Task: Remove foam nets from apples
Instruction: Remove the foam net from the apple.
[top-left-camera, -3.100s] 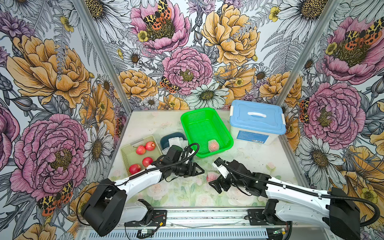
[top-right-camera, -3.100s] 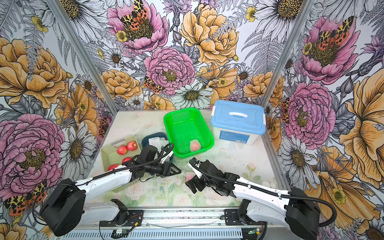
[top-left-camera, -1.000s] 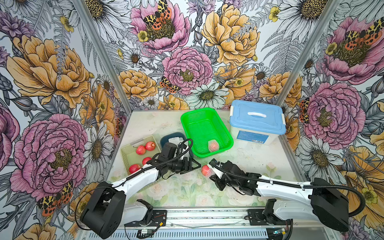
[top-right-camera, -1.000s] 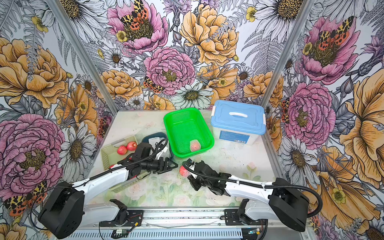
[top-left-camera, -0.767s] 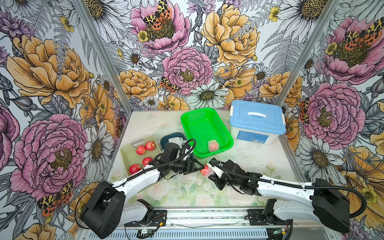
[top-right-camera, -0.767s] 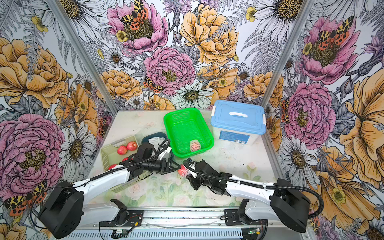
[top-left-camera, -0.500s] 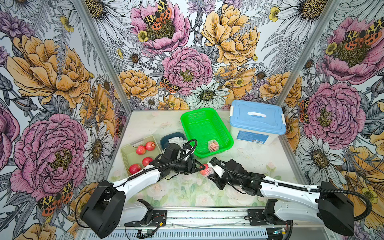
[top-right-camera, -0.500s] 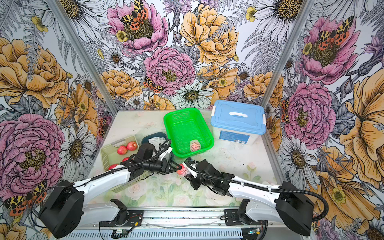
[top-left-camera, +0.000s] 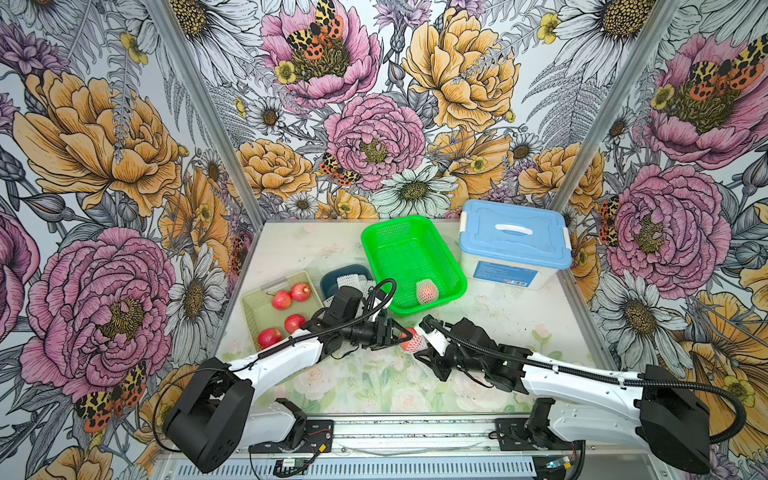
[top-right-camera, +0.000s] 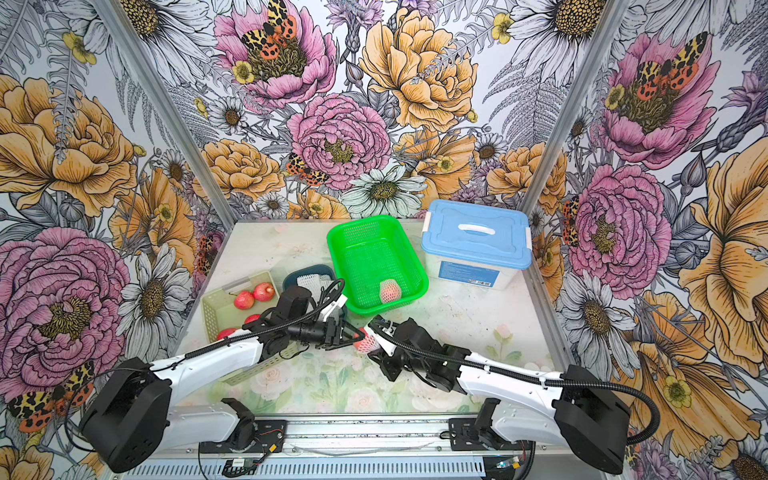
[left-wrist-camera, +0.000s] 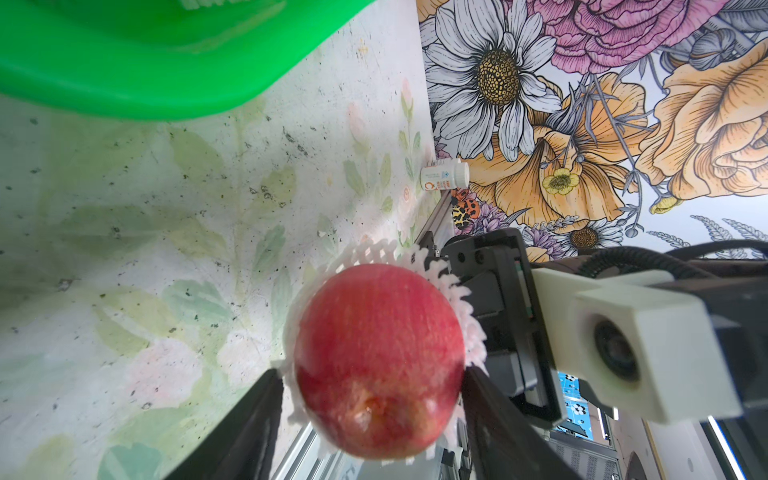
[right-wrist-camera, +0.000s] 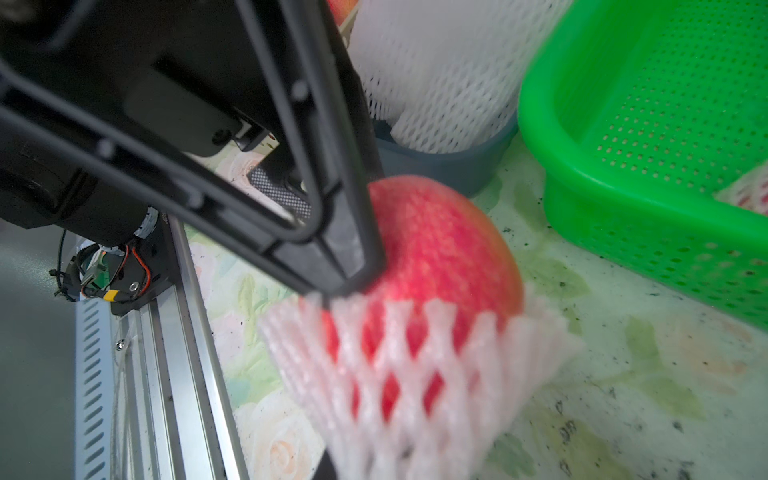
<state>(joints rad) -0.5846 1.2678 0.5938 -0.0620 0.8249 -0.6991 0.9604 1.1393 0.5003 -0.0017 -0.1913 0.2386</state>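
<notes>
One apple (top-left-camera: 405, 333) hangs between my two grippers just above the table, in front of the green basket. Its bare red end faces my left gripper (top-left-camera: 395, 334), which is part open around the apple (left-wrist-camera: 378, 357), one finger (right-wrist-camera: 345, 232) on each side. A white foam net (top-left-camera: 417, 343) still wraps the other half (right-wrist-camera: 415, 365). My right gripper (top-left-camera: 424, 337) is shut on that net's far end; its fingertips are hidden behind the mesh. Both top views show the same grip, apple (top-right-camera: 360, 335) and net (top-right-camera: 368, 343).
A green basket (top-left-camera: 399, 219) holds one netted apple (top-left-camera: 427, 291). A beige tray (top-left-camera: 254, 320) at the left holds several bare apples (top-left-camera: 300, 291). A dark blue bin (top-left-camera: 331, 277) holds loose nets (top-left-camera: 353, 281). A blue-lidded box (top-left-camera: 515, 237) stands back right. A small white bottle (left-wrist-camera: 444, 176) lies by the wall.
My right arm brought the half-netted apple leftward and farther from the front. My left gripper barely moved and its fingers are now around the apple's bare end.
</notes>
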